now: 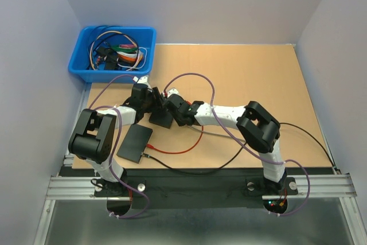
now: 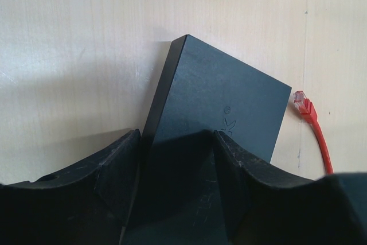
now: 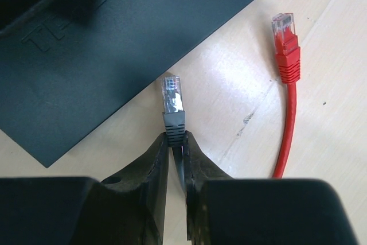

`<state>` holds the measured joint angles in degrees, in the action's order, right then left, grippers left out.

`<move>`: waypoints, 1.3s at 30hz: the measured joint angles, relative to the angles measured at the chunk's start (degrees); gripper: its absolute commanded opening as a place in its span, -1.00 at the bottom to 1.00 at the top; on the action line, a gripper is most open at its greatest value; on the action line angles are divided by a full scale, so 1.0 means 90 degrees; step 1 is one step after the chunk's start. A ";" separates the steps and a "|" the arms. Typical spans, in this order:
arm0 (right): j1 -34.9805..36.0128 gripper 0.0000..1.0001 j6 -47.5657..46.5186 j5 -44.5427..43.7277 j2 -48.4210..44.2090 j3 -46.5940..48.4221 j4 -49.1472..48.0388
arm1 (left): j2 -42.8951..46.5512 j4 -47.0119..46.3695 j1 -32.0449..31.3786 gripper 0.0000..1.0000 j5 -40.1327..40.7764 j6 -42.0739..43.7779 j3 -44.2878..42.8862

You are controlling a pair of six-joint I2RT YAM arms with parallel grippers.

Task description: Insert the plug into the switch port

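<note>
A flat black switch lies on the wooden table. My left gripper is shut on one end of it; in the left wrist view the switch runs out from between the fingers. My right gripper is shut on the boot of a grey network plug, whose clear tip points forward and hangs just off the switch's edge. No port shows in any view. A loose red plug lies to the right; it also shows in the left wrist view.
A second black box lies near the left front, with a red cable and a black cable running from it. A blue bin of cables stands at the back left. White walls close in both sides.
</note>
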<state>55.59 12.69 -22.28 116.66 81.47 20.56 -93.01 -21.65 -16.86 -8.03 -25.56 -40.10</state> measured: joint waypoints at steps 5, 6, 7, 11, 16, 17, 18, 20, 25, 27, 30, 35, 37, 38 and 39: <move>-0.0007 -0.99 0.0007 -0.0051 0.0000 -0.0012 -0.0029 | -0.0002 -0.0002 0.0000 0.25 -0.0010 0.0002 -0.0002; -0.0010 -0.99 0.0007 -0.0051 0.0000 -0.0012 -0.0034 | -0.0002 -0.0002 0.0000 0.25 -0.0010 0.0005 -0.0002; -0.0010 -0.99 0.0005 -0.0051 0.0000 -0.0012 -0.0034 | -0.0002 -0.0002 0.0000 0.25 -0.0010 0.0005 -0.0002; -0.0010 -0.99 0.0000 -0.0027 0.0005 0.0019 -0.0034 | -0.0002 -0.0005 0.0000 0.25 -0.0017 0.0012 -0.0002; -0.0012 -0.99 -0.0010 0.0061 0.0007 0.0109 -0.0029 | -0.0005 -0.0005 0.0000 0.25 -0.0032 0.0027 -0.0002; -0.0012 -0.99 -0.0015 0.0092 0.0007 0.0109 -0.0027 | -0.0002 -0.0005 0.0000 0.25 -0.0039 0.0027 -0.0002; -0.0015 -0.99 -0.0032 0.0141 0.0007 0.0109 -0.0012 | -0.0002 -0.0005 0.0000 0.25 -0.0053 0.0034 -0.0002; -0.0012 -0.99 -0.0041 0.0204 0.0005 0.0109 -0.0005 | -0.0002 -0.0005 0.0000 0.25 -0.0068 0.0049 -0.0002; -0.0012 -0.99 -0.0053 0.0359 0.0005 0.0109 0.0000 | -0.0002 -0.0005 0.0000 0.25 -0.0083 0.0070 -0.0002; -0.0012 -0.99 -0.0053 0.0415 0.0007 0.0109 0.0002 | -0.0005 -0.0005 0.0000 0.25 -0.0090 0.0075 -0.0005; -0.0012 -0.99 -0.0051 0.0488 0.0007 0.0109 0.0005 | -0.0005 0.0000 0.0000 0.25 -0.0095 0.0090 -0.0010; -0.0012 -0.99 -0.0039 0.0483 0.0002 0.0058 -0.0019 | -0.0027 0.0010 0.0000 0.25 -0.0119 0.0129 -0.0039; -0.0007 -0.99 -0.0032 0.0466 -0.0005 -0.0017 -0.0049 | -0.0063 0.0024 -0.0002 0.25 -0.0177 0.0146 -0.0080; -0.0005 -0.99 -0.0032 0.0454 -0.0019 -0.0061 -0.0066 | -0.0075 0.0027 -0.0005 0.25 -0.0192 0.0153 -0.0092; -0.0002 -0.99 -0.0029 0.0442 -0.0041 -0.0104 -0.0085 | -0.0100 0.0032 -0.0005 0.25 -0.0228 0.0168 -0.0121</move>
<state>55.57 12.43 -18.31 116.29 80.53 19.79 -93.91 -21.37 -16.91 -10.09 -24.05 -41.19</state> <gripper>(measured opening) 0.177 0.631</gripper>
